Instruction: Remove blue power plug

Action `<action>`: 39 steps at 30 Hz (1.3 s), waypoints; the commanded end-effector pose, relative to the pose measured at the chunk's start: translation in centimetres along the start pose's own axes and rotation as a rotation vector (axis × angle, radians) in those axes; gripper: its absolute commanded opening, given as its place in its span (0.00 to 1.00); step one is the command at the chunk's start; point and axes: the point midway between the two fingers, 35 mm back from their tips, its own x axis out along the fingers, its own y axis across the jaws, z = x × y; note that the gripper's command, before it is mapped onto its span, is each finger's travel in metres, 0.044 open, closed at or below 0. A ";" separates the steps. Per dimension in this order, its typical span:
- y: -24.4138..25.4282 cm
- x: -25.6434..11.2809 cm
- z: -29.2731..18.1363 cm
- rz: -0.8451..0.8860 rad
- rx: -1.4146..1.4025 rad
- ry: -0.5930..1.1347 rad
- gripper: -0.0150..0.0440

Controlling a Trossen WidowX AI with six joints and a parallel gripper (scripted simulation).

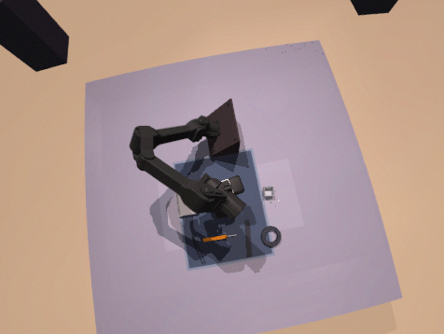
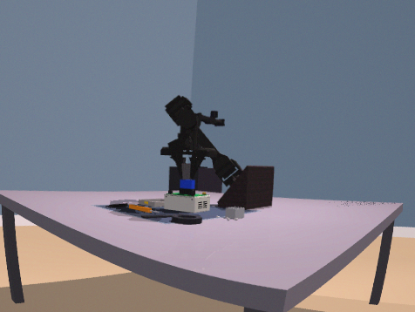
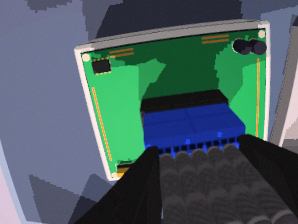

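Note:
The blue power plug (image 2: 187, 184) (image 3: 192, 125) sits in the black socket (image 2: 187, 192) (image 3: 184, 102) on the green circuit board (image 3: 120, 90), which lies in a white case (image 2: 180, 203). My gripper (image 2: 187, 178) (image 3: 198, 149) points down and is shut on the plug, one finger at each side of its upper end. The plug's thick grey cables rise between the fingers. How deep the plug sits is hard to tell. The grey tray (image 3: 286, 90) shows at the right edge of the wrist view, beside the case; the arm covers part of it in the top view.
An orange screwdriver (image 1: 215, 238) (image 2: 140, 208) lies on the dark blue mat (image 1: 261, 247). A black ring (image 1: 264, 237) (image 2: 187, 220) lies at the mat's edge. A small grey block (image 1: 268, 193) (image 2: 234, 213) is beside the mat. A dark wedge-shaped block (image 1: 226, 128) (image 2: 257, 187) stands close to the arm.

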 end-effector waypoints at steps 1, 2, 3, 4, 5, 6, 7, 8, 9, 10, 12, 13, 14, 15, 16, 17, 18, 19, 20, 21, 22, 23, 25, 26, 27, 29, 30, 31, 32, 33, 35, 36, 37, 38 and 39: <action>0.1 0.0 0.0 0.005 -0.003 0.000 0.25; 0.1 0.0 0.0 0.005 -0.003 0.000 0.25; 0.1 0.0 0.0 0.005 -0.003 0.000 0.25; 0.1 0.0 0.0 0.005 -0.003 0.000 0.25; 0.1 0.0 0.0 0.005 -0.003 0.000 0.25; 0.1 0.0 0.0 0.005 -0.003 0.000 0.25; 0.1 0.0 0.0 0.005 -0.003 0.000 0.25; 0.1 0.0 0.0 0.005 -0.003 0.000 0.25; 0.1 0.0 0.0 0.005 -0.003 0.000 0.25; 0.1 0.0 0.0 0.005 -0.003 0.000 0.25; 0.1 -0.2 0.0 0.005 -0.003 0.000 0.25; 0.1 -0.4 0.0 0.005 -0.003 0.000 0.25; 0.1 -0.6 0.0 0.005 -0.003 0.000 0.25; 0.1 -0.9 0.0 0.003 -0.003 0.000 0.25; 0.2 -1.1 0.0 -0.003 -0.003 0.000 0.25; 0.3 -1.3 0.0 -0.013 -0.003 0.000 0.25; 0.4 -1.6 0.0 -0.026 -0.003 0.000 0.25; 0.5 -1.6 0.0 -0.043 -0.003 0.000 0.25; 0.7 -1.6 0.0 -0.059 -0.003 0.000 0.25; 0.8 -1.6 0.0 -0.073 -0.003 0.000 0.25; 0.9 -1.6 0.0 -0.082 -0.003 0.000 0.25; 0.9 -1.6 0.0 -0.084 -0.003 0.000 0.25; 0.7 -1.6 0.0 -0.063 -0.003 0.000 0.25; 0.5 -1.7 0.0 -0.040 -0.003 0.000 0.25; 0.3 -1.7 0.0 -0.013 -0.003 0.000 0.25; -0.2 -1.7 0.0 0.046 -0.003 0.000 0.25; -0.5 -1.7 0.0 0.074 -0.003 0.000 0.25; -0.7 -1.7 0.0 0.098 -0.003 0.000 0.25; -0.8 -1.8 0.0 0.117 -0.003 0.000 0.25; -1.0 -1.8 0.0 0.132 -0.003 0.001 0.25; -1.1 -1.8 0.0 0.144 -0.003 0.001 0.25; -1.0 -1.8 0.0 0.140 -0.003 0.001 0.25; -1.0 -1.9 0.0 0.130 -0.003 0.001 0.25; -0.8 -1.9 0.0 0.115 -0.003 0.001 0.25; -0.6 -1.9 0.0 0.094 -0.003 0.000 0.25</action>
